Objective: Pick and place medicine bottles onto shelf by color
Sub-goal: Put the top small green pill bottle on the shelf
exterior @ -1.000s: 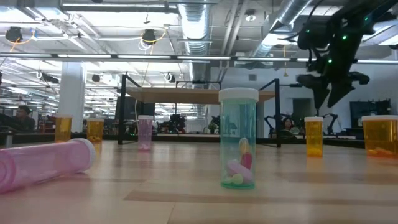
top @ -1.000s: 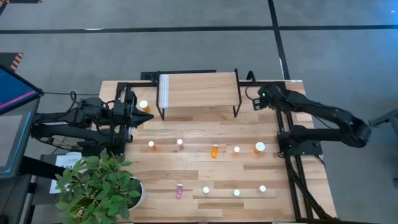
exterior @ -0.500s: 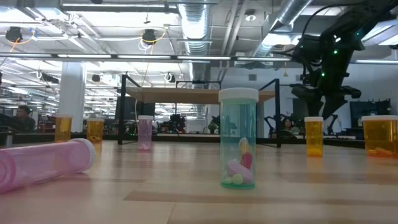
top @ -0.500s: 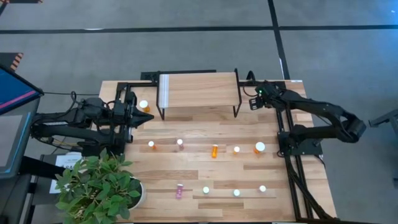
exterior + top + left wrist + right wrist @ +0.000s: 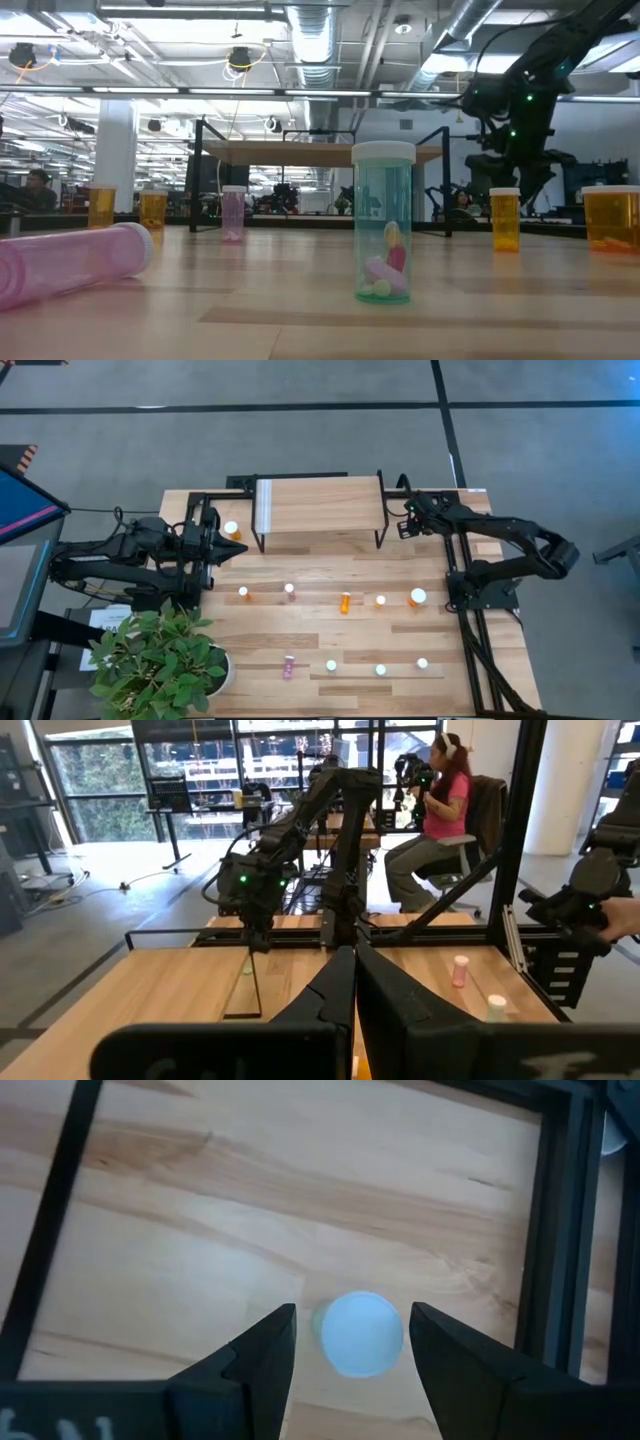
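A robotics lab in an open-plan industrial hall: exposed ducts (image 5: 318, 40) and strip lights run overhead, further robot arms (image 5: 300, 830) stand on wooden benches (image 5: 150, 995), and a seated person (image 5: 435, 825) works at 1 o'clock.

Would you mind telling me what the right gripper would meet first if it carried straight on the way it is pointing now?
Most likely the white-capped pale green bottle: the right gripper points down at it, open fingers either side. How far above it is unclear.
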